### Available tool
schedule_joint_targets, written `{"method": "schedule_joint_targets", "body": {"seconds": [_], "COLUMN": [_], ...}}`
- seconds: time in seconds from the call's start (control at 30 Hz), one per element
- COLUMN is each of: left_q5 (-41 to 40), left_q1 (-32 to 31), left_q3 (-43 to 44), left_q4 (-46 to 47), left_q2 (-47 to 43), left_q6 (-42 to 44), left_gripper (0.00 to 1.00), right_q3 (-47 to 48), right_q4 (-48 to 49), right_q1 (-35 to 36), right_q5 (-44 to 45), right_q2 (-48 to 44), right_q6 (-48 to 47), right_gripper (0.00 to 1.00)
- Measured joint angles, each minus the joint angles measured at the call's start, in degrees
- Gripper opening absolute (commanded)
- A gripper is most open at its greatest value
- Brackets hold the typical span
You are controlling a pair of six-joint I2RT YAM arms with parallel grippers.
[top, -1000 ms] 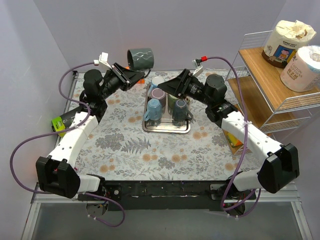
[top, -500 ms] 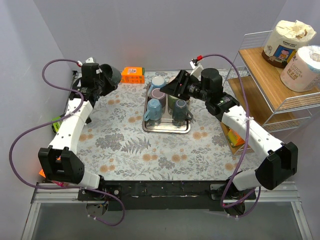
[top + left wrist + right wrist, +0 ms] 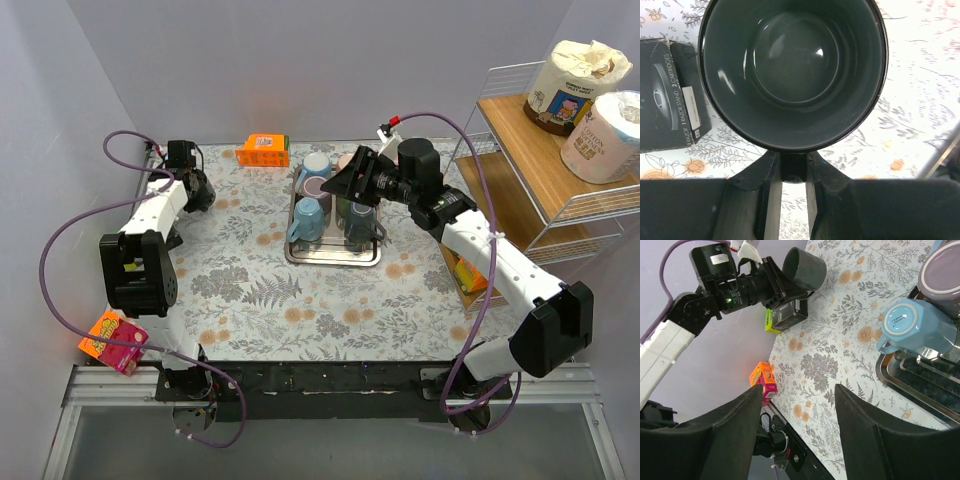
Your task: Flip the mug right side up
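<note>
**Left wrist view.** We look straight into the mug. Its mouth faces the camera and the flowered tablecloth lies behind it, so we judge it close to right side up. The left gripper has its fingers drawn narrow on the handle just under the rim. This hold leaves the body of the mug free to be swung about the wrist. A black razor box lies just beside the mug's outline. We cannot tell whether the mug's base touches the cloth.

**Right wrist view.** Seen from across the table, the mug hangs tilted from the left gripper's tips, near the table's left edge and above the razor box. The right gripper holds nothing, and its fingers are spread wide. It hovers beside the tray, where a light blue mug sits mouth down. We judge that this arm is simply waiting out of the way.

**Top external view.** The left arm is folded back on itself, with its wrist at the far-left corner, well apart from the tray. The right arm reaches forward over the tray's far side. An orange box lies at the far edge between the two grippers. We judge that what remains is to level the mug, set it down and let go.
</note>
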Motion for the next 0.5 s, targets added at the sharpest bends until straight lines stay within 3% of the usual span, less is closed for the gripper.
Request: {"method": "schedule_joint_targets", "body": {"seconds": [0.5], "left_q5": [-5.33], "left_q1": [0.72], "left_q3": [0.9], "left_q4": [1.33], "left_q2": [6.34], "left_q6": [2.27], "left_gripper": [0.0], "right_q3": [0.83], "right_q4": [-1.4], "right_q1": [-0.57], "right_q5": [-1.07], "right_q2": [3.06], "right_q6": [-0.92], "right_gripper": [0.66]}}
